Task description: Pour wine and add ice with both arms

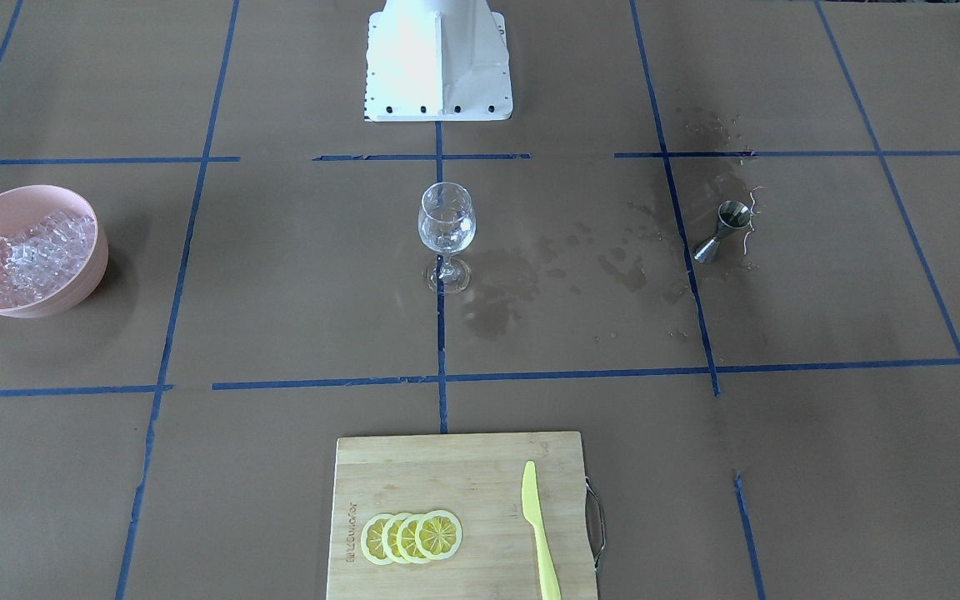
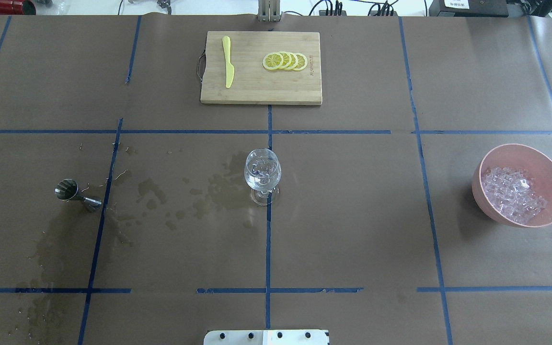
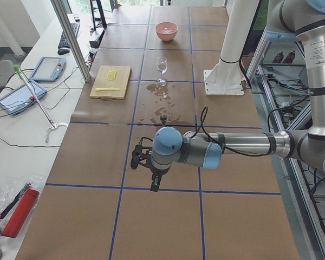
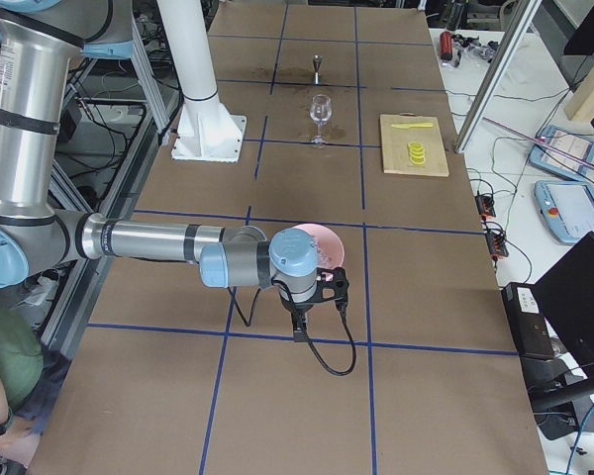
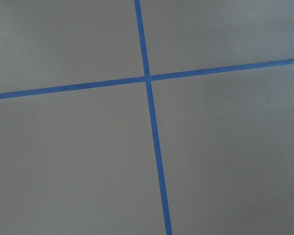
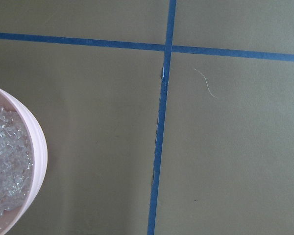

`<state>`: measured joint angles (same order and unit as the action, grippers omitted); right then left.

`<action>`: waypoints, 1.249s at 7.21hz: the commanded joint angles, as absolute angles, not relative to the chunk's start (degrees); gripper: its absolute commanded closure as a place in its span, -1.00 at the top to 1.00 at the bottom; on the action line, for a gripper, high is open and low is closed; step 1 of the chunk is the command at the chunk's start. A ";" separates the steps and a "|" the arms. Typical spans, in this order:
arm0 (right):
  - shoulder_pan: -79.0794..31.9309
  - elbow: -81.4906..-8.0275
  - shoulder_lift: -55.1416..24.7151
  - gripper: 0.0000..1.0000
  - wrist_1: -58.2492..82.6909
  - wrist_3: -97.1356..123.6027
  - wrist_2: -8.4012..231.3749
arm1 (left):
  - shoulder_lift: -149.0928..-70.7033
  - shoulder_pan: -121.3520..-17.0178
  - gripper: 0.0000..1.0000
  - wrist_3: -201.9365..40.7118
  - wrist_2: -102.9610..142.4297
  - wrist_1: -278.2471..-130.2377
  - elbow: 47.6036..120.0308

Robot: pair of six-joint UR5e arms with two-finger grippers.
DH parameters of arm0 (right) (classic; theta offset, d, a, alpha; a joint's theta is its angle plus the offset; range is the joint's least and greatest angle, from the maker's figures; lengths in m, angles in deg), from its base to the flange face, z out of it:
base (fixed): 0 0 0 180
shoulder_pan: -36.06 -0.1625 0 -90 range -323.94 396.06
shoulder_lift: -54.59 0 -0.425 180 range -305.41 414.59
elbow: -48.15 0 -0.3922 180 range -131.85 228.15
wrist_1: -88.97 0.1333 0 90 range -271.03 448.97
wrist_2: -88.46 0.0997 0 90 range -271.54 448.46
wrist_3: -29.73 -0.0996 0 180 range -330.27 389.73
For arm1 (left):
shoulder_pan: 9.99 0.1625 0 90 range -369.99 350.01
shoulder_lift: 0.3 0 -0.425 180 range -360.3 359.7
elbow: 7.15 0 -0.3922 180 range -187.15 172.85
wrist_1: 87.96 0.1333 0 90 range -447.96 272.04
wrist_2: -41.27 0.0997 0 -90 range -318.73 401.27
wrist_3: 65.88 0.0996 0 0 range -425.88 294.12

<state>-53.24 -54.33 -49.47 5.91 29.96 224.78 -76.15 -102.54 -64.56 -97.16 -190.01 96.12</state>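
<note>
I cannot tell if my left tool (image 3: 154, 184) or right tool (image 4: 299, 332) is clenched; I'd grip the jigger (image 2: 78, 196) mid-waist, upright.

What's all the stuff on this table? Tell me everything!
glass: one, clear, table's middle
jigger: one, silver, robot's left side
stains: many, dark, between jigger and glass
bowl: one, pink, robot's right side
ice: heap, clear, in bowl
board: one, wooden, far edge
lemon slices: four, yellow, on board
knife: one, yellow, on board
base: one, white, near edge
left arm: one, silver-blue, left end
right arm: one, silver-blue, by bowl
left claw: one, black, pointing down
right claw: one, black, near bowl
</note>
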 commanded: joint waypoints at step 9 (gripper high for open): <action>-53.24 -56.09 -44.37 1.00 9.57 28.94 228.74 | -80.98 -102.36 1.00 -64.65 -90.57 -197.98 98.75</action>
<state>-53.22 -55.62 -45.57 6.89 29.06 228.75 -79.22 -102.36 -64.62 -90.64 -194.93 98.26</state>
